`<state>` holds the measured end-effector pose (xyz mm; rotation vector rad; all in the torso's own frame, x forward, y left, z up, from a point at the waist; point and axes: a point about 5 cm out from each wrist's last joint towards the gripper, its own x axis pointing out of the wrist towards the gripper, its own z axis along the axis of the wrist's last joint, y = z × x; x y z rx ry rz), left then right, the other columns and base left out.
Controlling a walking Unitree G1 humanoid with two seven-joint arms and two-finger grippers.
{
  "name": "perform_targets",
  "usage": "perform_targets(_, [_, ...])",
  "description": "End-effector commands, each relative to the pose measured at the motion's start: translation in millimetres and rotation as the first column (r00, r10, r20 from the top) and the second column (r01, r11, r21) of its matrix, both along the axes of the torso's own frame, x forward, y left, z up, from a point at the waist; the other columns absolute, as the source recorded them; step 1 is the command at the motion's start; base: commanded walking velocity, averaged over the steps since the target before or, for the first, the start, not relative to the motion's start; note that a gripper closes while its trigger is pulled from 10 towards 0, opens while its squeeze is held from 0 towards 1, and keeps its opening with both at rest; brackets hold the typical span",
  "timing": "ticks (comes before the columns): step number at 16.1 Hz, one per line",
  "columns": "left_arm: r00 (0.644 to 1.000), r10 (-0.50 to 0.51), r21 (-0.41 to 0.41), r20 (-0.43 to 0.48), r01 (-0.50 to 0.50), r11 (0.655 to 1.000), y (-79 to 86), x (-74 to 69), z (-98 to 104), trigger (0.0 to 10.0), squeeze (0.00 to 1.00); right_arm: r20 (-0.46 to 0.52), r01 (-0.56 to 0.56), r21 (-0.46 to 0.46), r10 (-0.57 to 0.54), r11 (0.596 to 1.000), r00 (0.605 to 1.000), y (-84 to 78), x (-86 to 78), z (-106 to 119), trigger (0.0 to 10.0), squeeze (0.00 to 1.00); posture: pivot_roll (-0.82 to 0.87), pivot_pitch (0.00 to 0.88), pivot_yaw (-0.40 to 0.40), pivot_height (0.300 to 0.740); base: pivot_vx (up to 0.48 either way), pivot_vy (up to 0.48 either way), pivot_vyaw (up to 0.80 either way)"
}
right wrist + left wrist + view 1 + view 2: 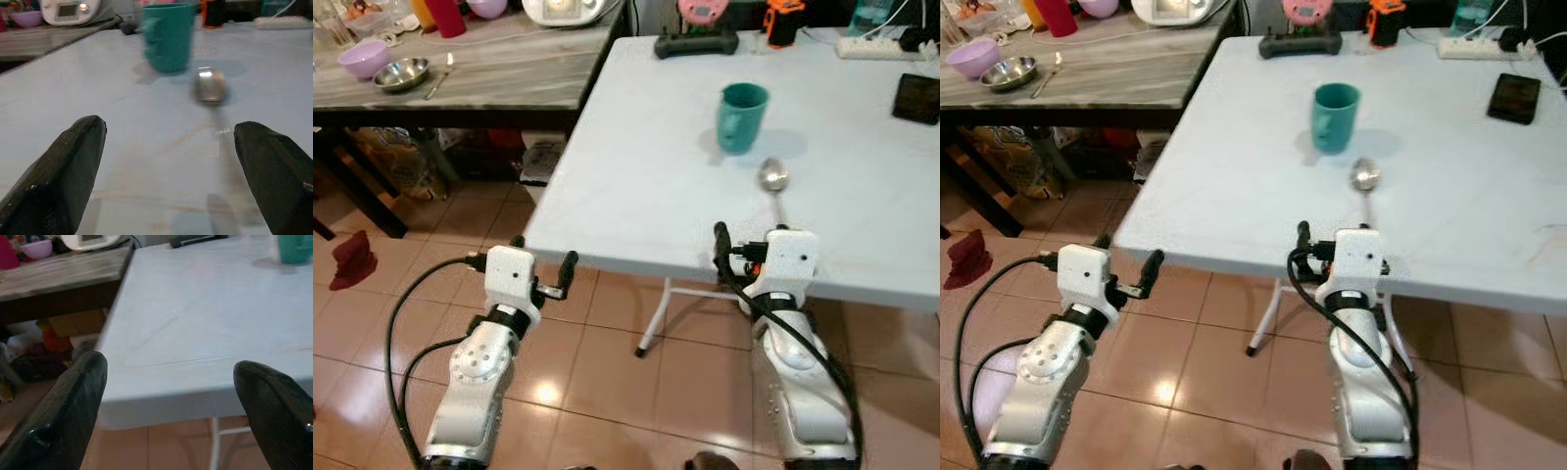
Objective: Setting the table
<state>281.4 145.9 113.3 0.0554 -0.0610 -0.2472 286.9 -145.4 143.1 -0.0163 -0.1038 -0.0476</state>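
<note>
White worktop (636,147) carries a teal mug (742,117) with a spoon (773,178) just beside it; the right tool (168,161), fingers apart, faces the spoon, while the left tool (171,401) waits apart at the edge.

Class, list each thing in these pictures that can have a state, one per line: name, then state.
Teal mug: upright on the white table, handle to the robot's left.
Spoon: lying flat, bowl toward the mug, apart from it.
Left hand: open, holding nothing, off the table's near corner.
Right hand: open, holding nothing, low over the near edge, facing the spoon.
Phone: lying flat, screen dark.
</note>
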Motion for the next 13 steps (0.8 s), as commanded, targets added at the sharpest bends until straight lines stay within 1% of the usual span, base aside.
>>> perform_targets(1, [1.0, 0.006, 0.014, 0.008, -0.006, 1.0, 4.5, -1.5, 2.6, 10.0, 0.0, -0.013, 0.008, 0.004, -0.008, 1.0, 1.0, -0.8, -0.6, -2.2, 10.0, 0.0, -0.15, 0.13, 0.119, 0.74, 0.0, -0.461, 0.0])
perform_targets(2, [1.0, 0.006, 0.013, 0.008, -0.006, 1.0, 4.5, -1.6, 2.5, 10.0, 0.0, -0.013, 0.008, 0.004, -0.008, 1.0, 1.0, -0.9, -0.6, -2.2, 10.0, 0.0, -0.15, 0.13, 0.119, 0.74, 0.0, -0.461, 0.0])
perform_targets(4, [1.0, 0.005, -0.012, 0.002, -0.005, 1.0, 3.4, -2.5, 1.0, 10.0, 0.0, -0.013, 0.01, 0.002, -0.01, 1.0, 1.0, -1.5, -1.0, -2.2, 10.0, 0.0, -0.15, 0.13, 0.119, 0.74, 0.0, 0.0, 0.0])
perform_targets(9, [1.0, 0.004, -0.007, 0.001, -0.004, 1.0, 2.9, -2.2, 1.1, 10.0, 0.0, -0.011, 0.012, 0.0, -0.012, 1.0, 1.0, -2.1, 0.3, -1.2, 10.0, 0.0, -0.16, 0.138, 0.114, 0.74, 0.0, 0.0, 0.0])
perform_targets(11, [1.0, -0.006, -0.008, -0.002, 0.006, 1.0, 1.2, -3.7, -0.3, 10.0, 0.0, -0.012, 0.011, -0.001, -0.011, 1.0, 1.0, -2.5, 0.7, -1.2, 10.0, 0.0, -0.16, 0.14, 0.11, 0.74, 0.0, 0.0, 0.0])
perform_targets(13, [1.0, -0.027, 0.0, 0.0, 0.027, 1.0, -1.1, -2.1, 0.6, 10.0, 0.0, -0.006, 0.007, 0.0, -0.007, 1.0, 1.0, -0.6, 4.3, 0.5, 10.0, 0.0, -0.14, 0.142, 0.116, 0.74, 0.0, 0.0, 0.0])
